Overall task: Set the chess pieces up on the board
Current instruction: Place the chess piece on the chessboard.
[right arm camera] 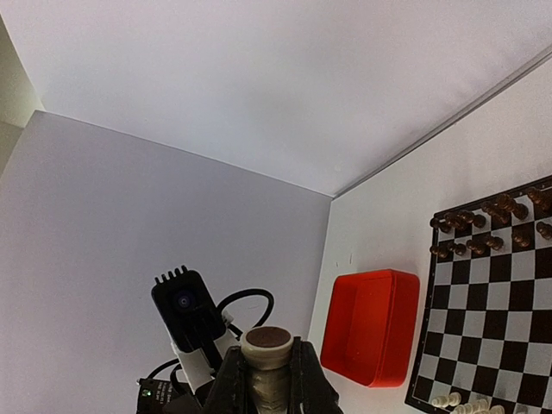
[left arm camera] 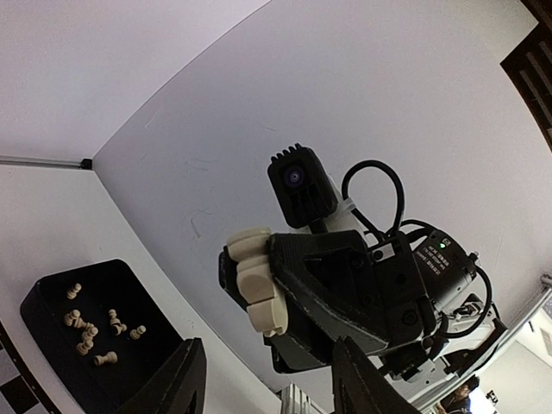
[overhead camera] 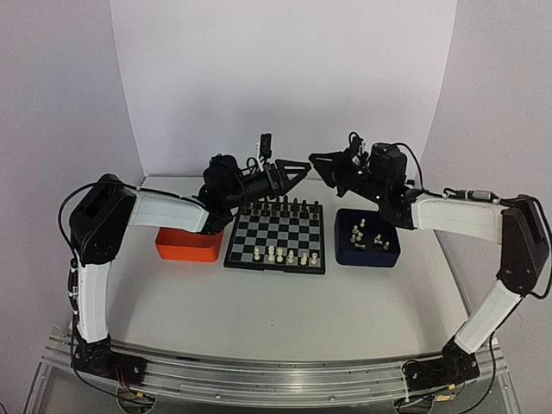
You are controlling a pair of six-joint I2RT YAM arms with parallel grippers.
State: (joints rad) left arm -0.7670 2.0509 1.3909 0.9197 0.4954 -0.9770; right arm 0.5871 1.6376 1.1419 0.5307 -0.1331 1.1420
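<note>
Aloft, chess piece [right arm camera: 266, 341] in right pincer [right arm camera: 266, 360]

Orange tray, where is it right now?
In the top view the orange tray sits just left of the chessboard, partly under the left arm.

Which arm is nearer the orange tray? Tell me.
Left. The left arm crosses just above the orange tray, its claw raised near the board's far edge. The right arm hangs over the blue tray, across the board.
</note>
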